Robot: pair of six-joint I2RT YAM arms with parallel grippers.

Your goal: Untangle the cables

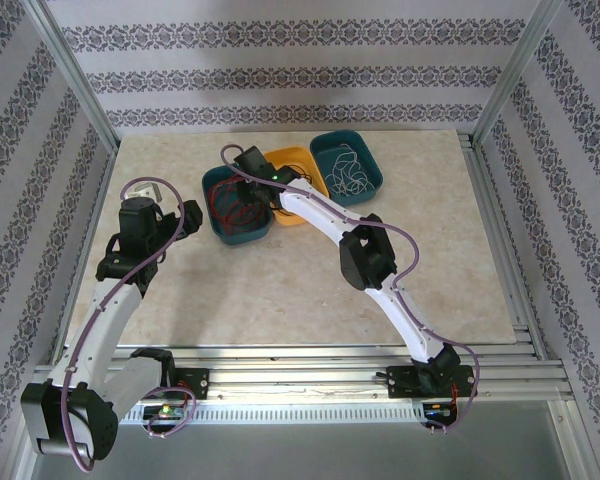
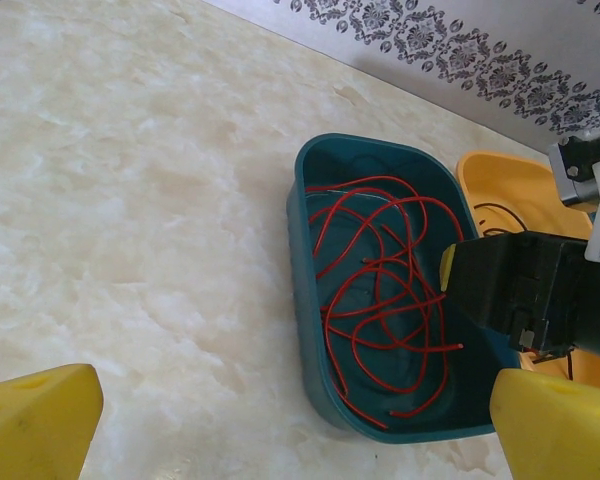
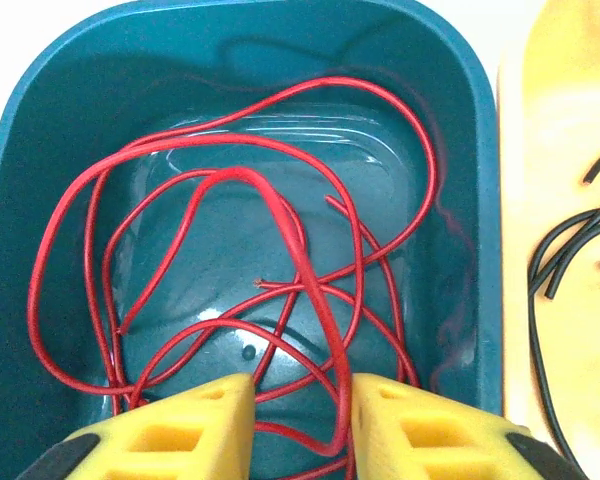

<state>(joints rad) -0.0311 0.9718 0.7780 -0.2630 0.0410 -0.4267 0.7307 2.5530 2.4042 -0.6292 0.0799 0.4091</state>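
- From above, we see three trays near the table's (image 1: 460,290) far edge. Red cables (image 1: 230,208) lie in the left tray (image 1: 238,238) and white cables (image 1: 348,172) in the right tray (image 1: 378,172). We judge the sorting largely done.
- Left wrist: the left gripper (image 2: 295,400) gapes wide and empty near the left tray.
- Right wrist: the right gripper (image 3: 300,400) is part open, with one red strand running loose between its fingers (image 3: 180,430). Black cables (image 3: 570,250) lie in the yellow tray (image 3: 560,100). The crossed red loops are left to part.

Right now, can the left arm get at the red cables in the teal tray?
Probably, but only partly. The left tool hangs open beside the teal tray, and the red cables lie uncovered. The right tool hangs low over that tray, straddling one of them, so space is tight.
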